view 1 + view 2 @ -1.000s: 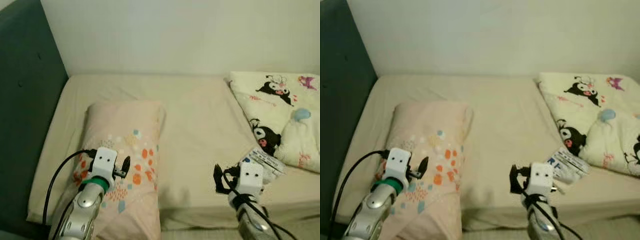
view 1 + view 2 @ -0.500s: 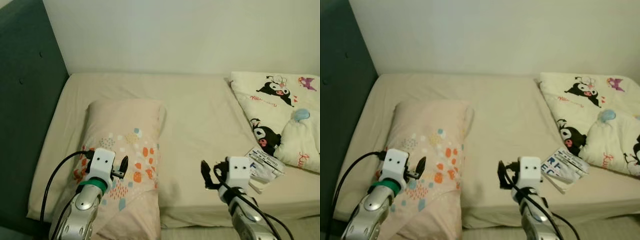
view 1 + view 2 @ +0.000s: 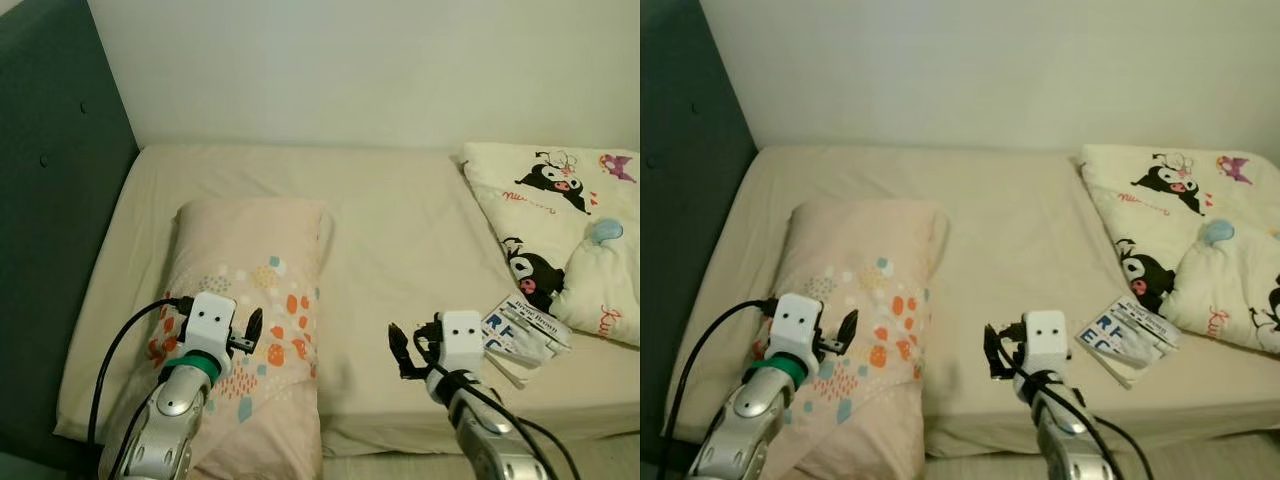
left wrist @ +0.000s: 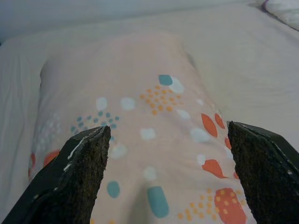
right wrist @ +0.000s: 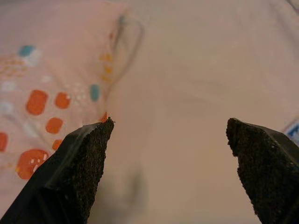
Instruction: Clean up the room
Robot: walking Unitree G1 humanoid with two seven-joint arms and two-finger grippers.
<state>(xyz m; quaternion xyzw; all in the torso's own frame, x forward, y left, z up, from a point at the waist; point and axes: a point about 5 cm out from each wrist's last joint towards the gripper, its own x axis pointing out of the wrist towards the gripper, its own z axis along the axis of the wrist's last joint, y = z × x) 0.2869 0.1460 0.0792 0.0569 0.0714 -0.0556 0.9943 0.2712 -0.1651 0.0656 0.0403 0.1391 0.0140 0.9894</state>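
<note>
I've swung my right gripper left across the bed's front edge, away from the book it hovered beside a second ago, so that book lies uncollected near the cartoon blanket. Its fingers are spread, empty. My left gripper, also spread, still hovers over the patterned pillow, unchanged.

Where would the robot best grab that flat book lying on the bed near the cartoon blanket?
Probably the near-left edge of the book, coming from the robot's side. It lies flat on the bed, and its far-right end sits against the blanket, so that near edge looks freest.
</note>
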